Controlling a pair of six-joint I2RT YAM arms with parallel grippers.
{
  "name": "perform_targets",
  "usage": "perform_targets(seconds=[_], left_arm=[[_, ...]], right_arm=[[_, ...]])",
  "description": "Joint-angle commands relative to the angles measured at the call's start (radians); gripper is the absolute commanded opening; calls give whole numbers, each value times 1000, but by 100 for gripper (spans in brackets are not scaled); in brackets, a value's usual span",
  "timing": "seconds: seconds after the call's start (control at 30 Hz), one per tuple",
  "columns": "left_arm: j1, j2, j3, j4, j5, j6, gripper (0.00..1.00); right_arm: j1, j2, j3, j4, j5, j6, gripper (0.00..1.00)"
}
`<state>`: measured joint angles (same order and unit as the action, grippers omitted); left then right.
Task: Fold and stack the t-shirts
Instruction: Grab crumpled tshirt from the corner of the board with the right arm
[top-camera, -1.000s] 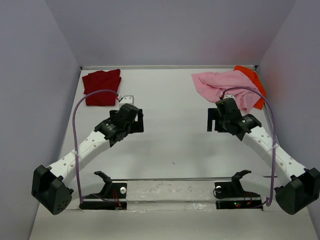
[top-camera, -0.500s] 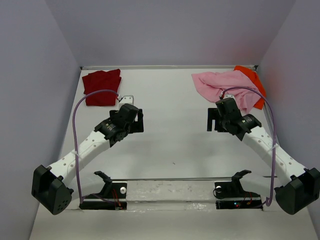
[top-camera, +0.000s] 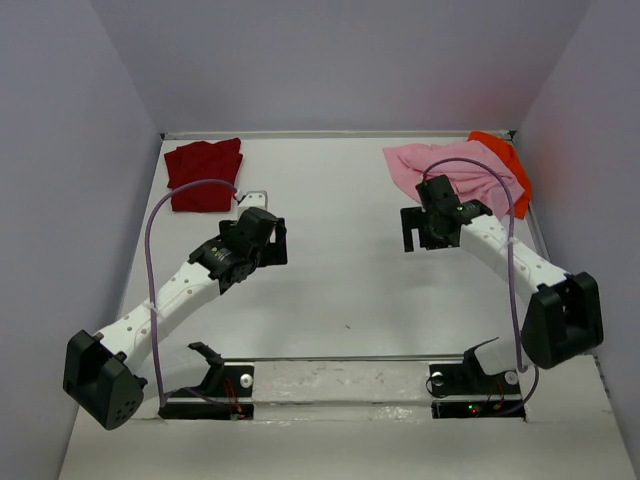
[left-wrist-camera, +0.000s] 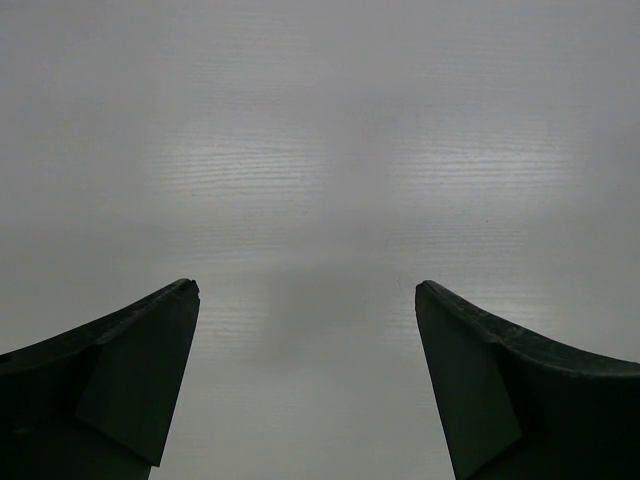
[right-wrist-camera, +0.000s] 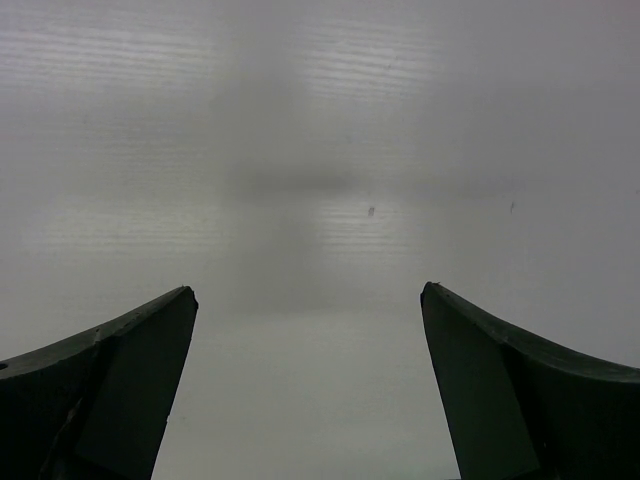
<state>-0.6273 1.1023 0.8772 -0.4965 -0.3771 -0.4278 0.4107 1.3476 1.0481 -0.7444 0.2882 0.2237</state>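
Three soft cloth t-shirts lie at the far edge of the pale white tabletop (top-camera: 340, 280). One dark red t-shirt (top-camera: 203, 175) sits folded in the far left corner. One light pink t-shirt (top-camera: 450, 170) is crumpled toward the far right. One bright orange t-shirt (top-camera: 507, 162) lies partly under the pink one, against the right corner. The red shirt lies well apart from the other two.

There are two white-and-black arms, each trailing one purple cable. The left arm (top-camera: 170, 295) reaches toward the middle left, and the left jaws stand wide apart over bare tabletop, near the red shirt but not touching it. The right arm (top-camera: 500, 245) bends in from the right. The right jaws are also spread wide and hold nothing, just beside the near edge of the pink shirt.

Only the top view shows the shirts and where each arm stands. Each wrist view shows just two dark fingertips (left-wrist-camera: 150, 340) (right-wrist-camera: 150, 345) with faintly grained tabletop between them and no cloth; the right one also shows a small dark speck (right-wrist-camera: 371, 211) on the surface.
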Motion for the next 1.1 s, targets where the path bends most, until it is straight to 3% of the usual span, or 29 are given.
perform_targets(seconds=[0.0, 0.43, 0.83, 0.93, 1.0, 1.03, 1.07], left_arm=[[-6, -27, 14, 18, -28, -2, 99], [-8, -39, 9, 19, -36, -8, 99], [-9, -4, 17, 13, -33, -2, 99], [-9, -13, 17, 15, -32, -2, 99], [-9, -16, 17, 15, -31, -2, 99], [-9, -25, 16, 16, -31, -2, 99], [-8, -31, 14, 18, -31, -3, 99]], right_arm=[[-160, 117, 154, 49, -149, -37, 100], [-515, 565, 779, -47, -281, -12, 100], [-613, 958, 1303, -240, -362, 34, 99], [-613, 1027, 1334, -268, -363, 31, 99], [-613, 1036, 1317, -251, -363, 29, 93], [-613, 1044, 1307, -244, -368, 31, 83], [-613, 1047, 1299, -239, -365, 37, 79]])
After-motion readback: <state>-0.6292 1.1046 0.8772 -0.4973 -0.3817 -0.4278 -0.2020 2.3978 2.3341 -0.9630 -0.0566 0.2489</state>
